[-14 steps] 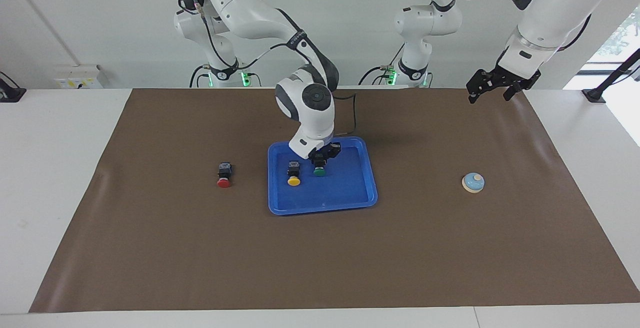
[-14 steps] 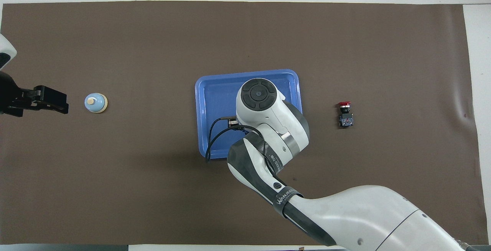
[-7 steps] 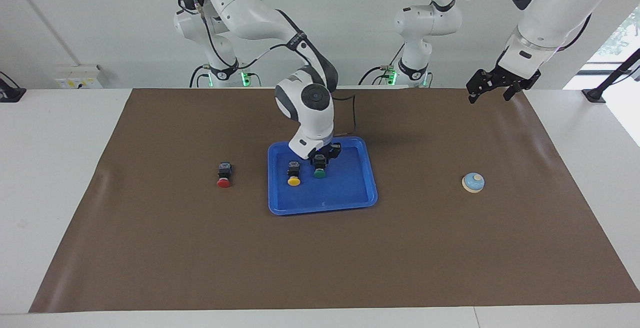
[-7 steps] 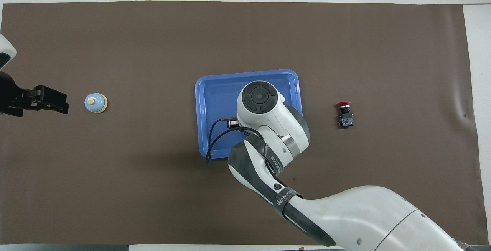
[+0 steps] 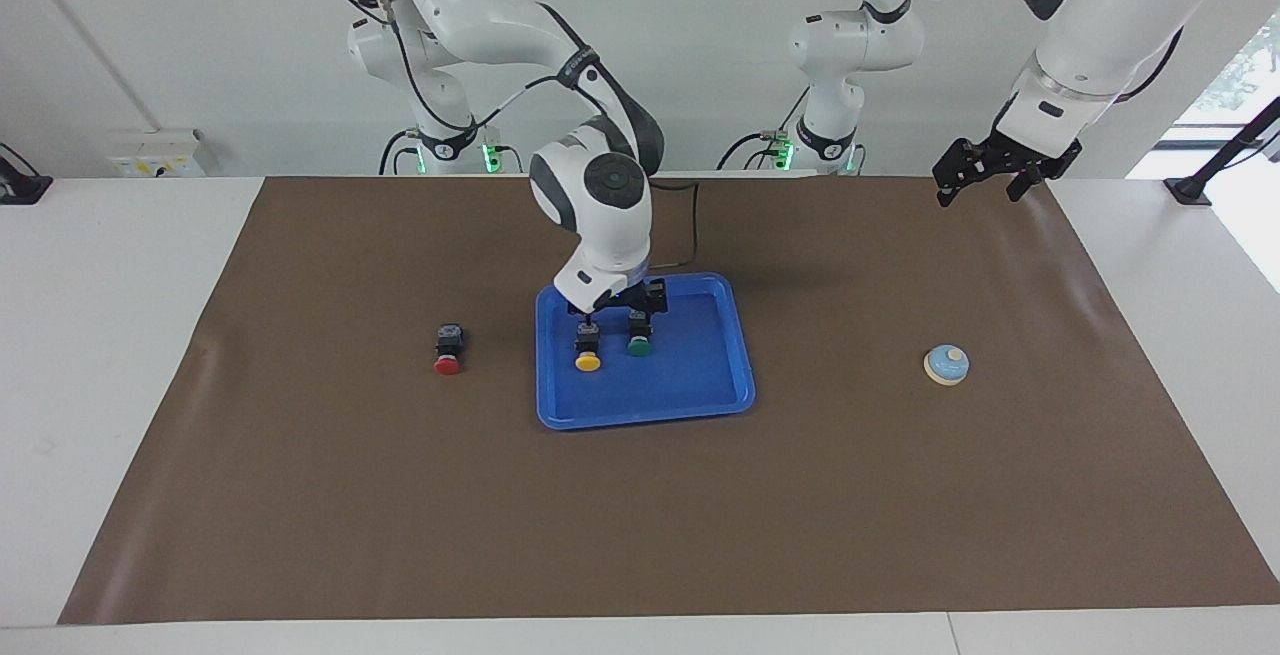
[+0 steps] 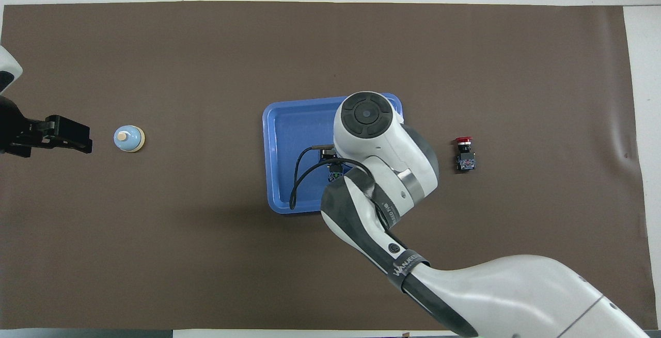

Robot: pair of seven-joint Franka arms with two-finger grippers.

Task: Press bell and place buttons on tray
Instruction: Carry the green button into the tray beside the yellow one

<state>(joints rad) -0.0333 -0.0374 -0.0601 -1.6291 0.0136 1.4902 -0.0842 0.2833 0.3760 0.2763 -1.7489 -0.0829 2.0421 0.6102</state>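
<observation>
The right gripper [image 5: 612, 311], fingers now spread, has lifted off the green button [image 5: 639, 340] on the blue tray [image 5: 700, 390], beside the yellow button [image 5: 587, 356]; the red button [image 5: 448, 359] remains.

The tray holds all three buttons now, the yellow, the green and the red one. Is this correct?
Not quite. The tray holds only two: the yellow button and the green button. The red button lies on the brown mat beside the tray, toward the right arm's end of the table, as the facing view shows.

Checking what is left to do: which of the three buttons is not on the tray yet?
The red button: it sits on the brown mat beside the blue tray, while the yellow and green buttons lie inside.
</observation>
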